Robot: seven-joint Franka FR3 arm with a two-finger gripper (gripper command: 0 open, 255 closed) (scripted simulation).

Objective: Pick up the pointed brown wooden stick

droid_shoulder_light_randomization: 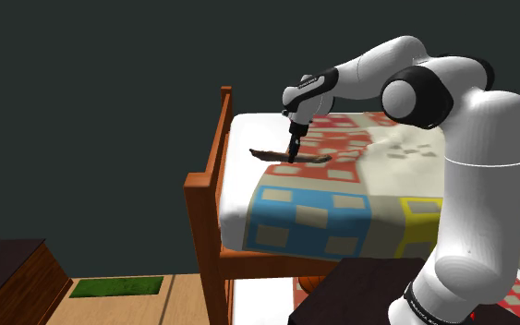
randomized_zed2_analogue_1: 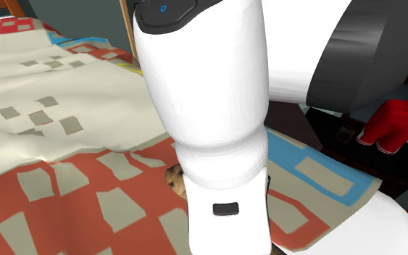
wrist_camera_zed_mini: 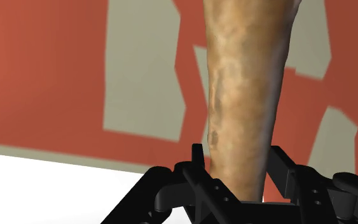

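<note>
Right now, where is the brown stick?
In the shoulder view the stick is at the patchwork quilt's edge beside the white sheet, near the bed's wooden end frame, clasped in the hand.

stick (droid_shoulder_light_randomization: 284, 155) | brown, mottled, tapering (bark-like) | lies level on red-patched quilt (droid_shoulder_light_randomization: 341, 148)

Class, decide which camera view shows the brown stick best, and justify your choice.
The shoulder view: the stick shows end to end against the quilt, at the hand. The wrist view gives a close stretch of it, ends cut off. In the second exterior view the arm covers it, save a brown patch.
</note>
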